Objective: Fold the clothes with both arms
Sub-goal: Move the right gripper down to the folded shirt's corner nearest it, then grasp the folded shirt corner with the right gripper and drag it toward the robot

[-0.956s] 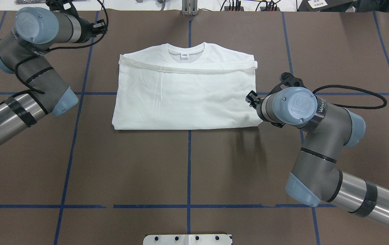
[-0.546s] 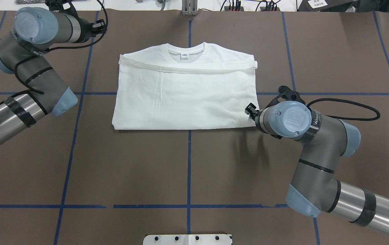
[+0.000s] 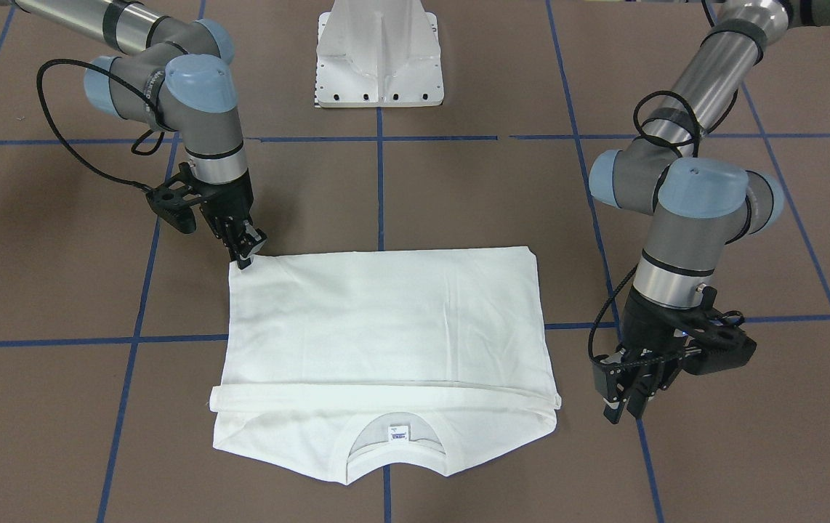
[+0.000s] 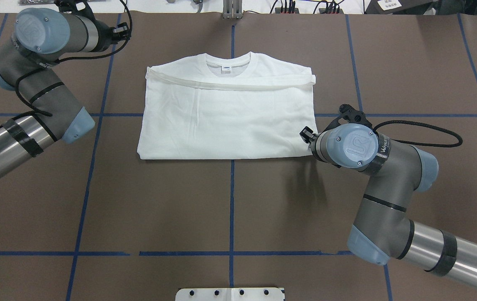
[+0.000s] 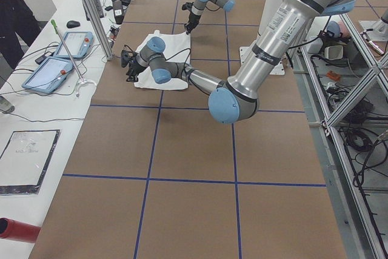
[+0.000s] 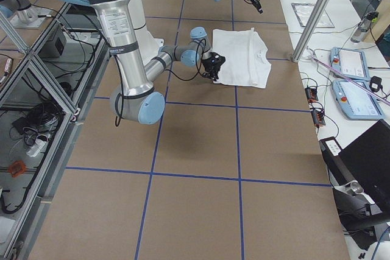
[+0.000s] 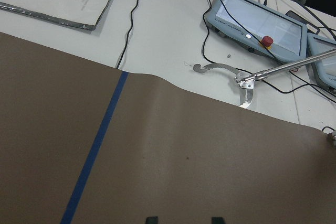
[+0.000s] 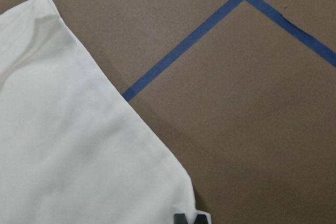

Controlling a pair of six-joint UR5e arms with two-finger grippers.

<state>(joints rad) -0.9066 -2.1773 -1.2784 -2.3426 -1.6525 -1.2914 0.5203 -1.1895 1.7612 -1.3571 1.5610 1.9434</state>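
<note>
Brown table [image 4: 159, 200], blue tape grid [image 4: 231, 200], T-shirt [image 4: 226, 117]; bench [image 7: 168, 30] holds pendants [image 7: 257, 17], apparently.

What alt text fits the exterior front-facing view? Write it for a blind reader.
A folded white T-shirt lies flat on a brown table gridded with blue tape, collar toward the camera. The right gripper, at the view's left, meets the shirt's far corner; the left gripper hangs open beside the collar end, apart from the cloth.

The T-shirt [image 4: 226, 121] is showing as soft, matt white cloth, while the table [image 4: 159, 209] is wearing a matt brown covering, possibly paper; the right arm [image 4: 428, 242] tube is gleaming like smooth metal.
</note>
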